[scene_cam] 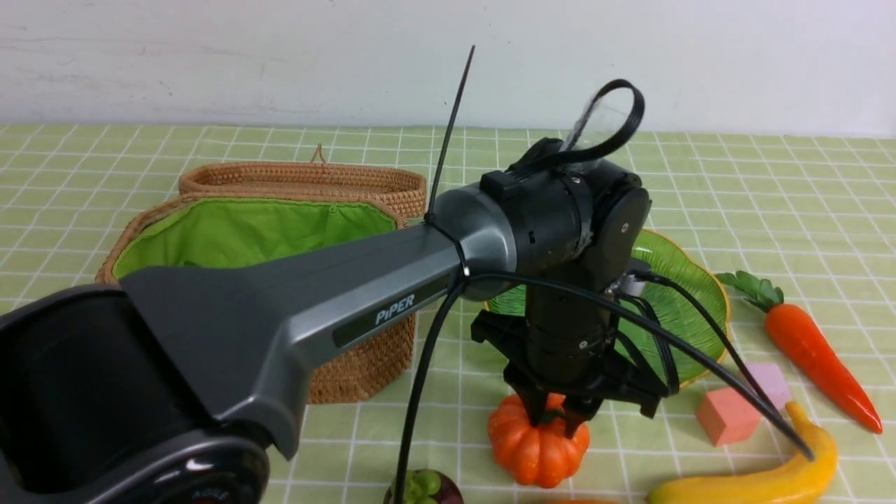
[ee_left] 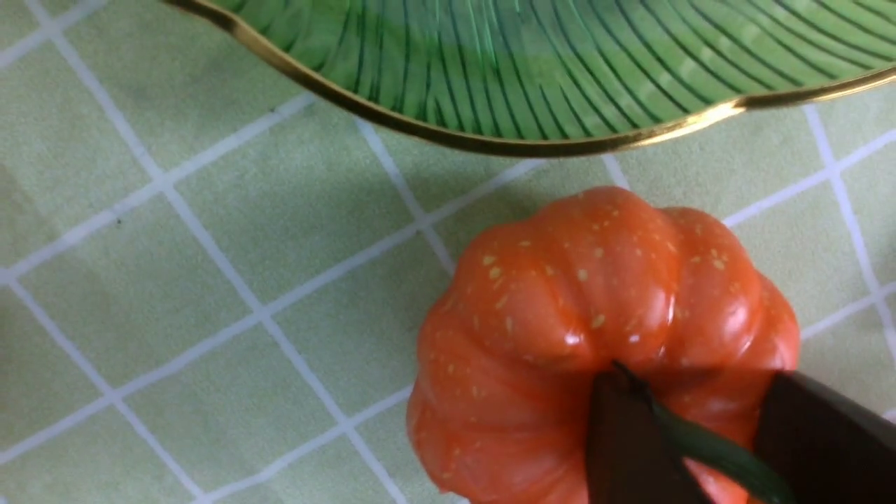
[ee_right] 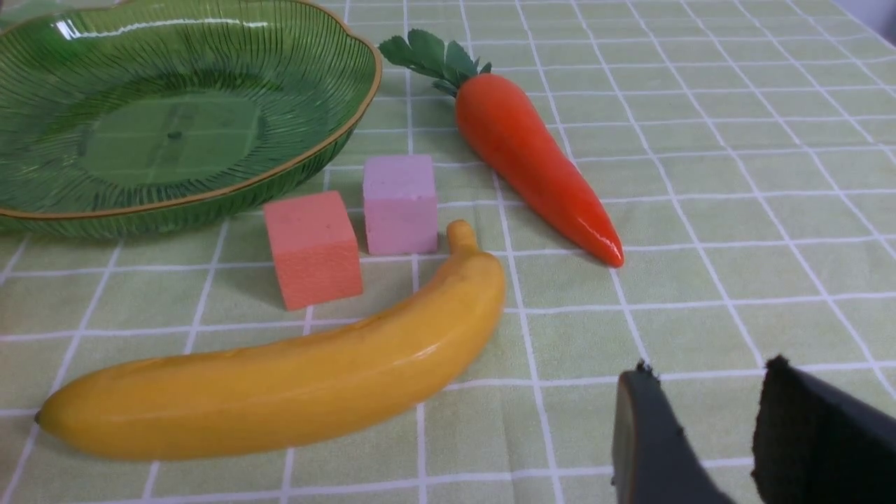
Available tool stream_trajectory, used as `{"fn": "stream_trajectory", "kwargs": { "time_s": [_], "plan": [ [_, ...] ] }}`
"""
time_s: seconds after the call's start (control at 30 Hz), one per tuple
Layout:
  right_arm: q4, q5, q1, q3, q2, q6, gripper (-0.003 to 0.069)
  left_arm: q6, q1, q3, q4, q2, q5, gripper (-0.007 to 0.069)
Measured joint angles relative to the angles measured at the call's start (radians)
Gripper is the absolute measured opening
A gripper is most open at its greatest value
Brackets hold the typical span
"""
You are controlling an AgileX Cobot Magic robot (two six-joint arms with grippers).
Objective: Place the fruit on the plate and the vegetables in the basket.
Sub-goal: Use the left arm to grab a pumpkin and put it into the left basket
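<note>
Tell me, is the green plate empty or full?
Empty, as far as visible: plate shows only bare ribbed glass; banana and carrot lie outside it.

The grey left arm hid much of the tan wicker basket and green glass plate; the frame edge cropped the purple mangosteen.

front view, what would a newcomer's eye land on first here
The big grey left arm sweeps across the foreground, its gripper planted on top of the orange pumpkin, low in the middle. Behind the arm on the left sits the open wicker basket with its bright green lining. To the right lies the green glass plate, with a carrot and a banana nearby.
</note>
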Motion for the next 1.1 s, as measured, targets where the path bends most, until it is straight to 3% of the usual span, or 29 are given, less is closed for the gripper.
{"fn": "stream_trajectory", "kwargs": {
  "time_s": [0.27, 0.8, 0.93, 1.1],
  "plan": [
    [0.0, 0.0, 0.0, 0.0, 0.0, 0.0, 0.0241, 0.002, 0.0, -0.002, 0.054, -0.002, 0.006, 0.0043],
    [0.0, 0.0, 0.0, 0.0, 0.0, 0.0, 0.0241, 0.02, 0.026, 0.001, 0.17, -0.217, 0.008, 0.0039],
    [0.0, 0.0, 0.0, 0.0, 0.0, 0.0, 0.0241, 0.019, 0.154, 0.001, 0.164, -0.379, 0.001, 0.0039],
    [0.0, 0.0, 0.0, 0.0, 0.0, 0.0, 0.0241, 0.019, 0.39, 0.0, 0.158, -0.455, 0.016, 0.0039]
  ]
}}
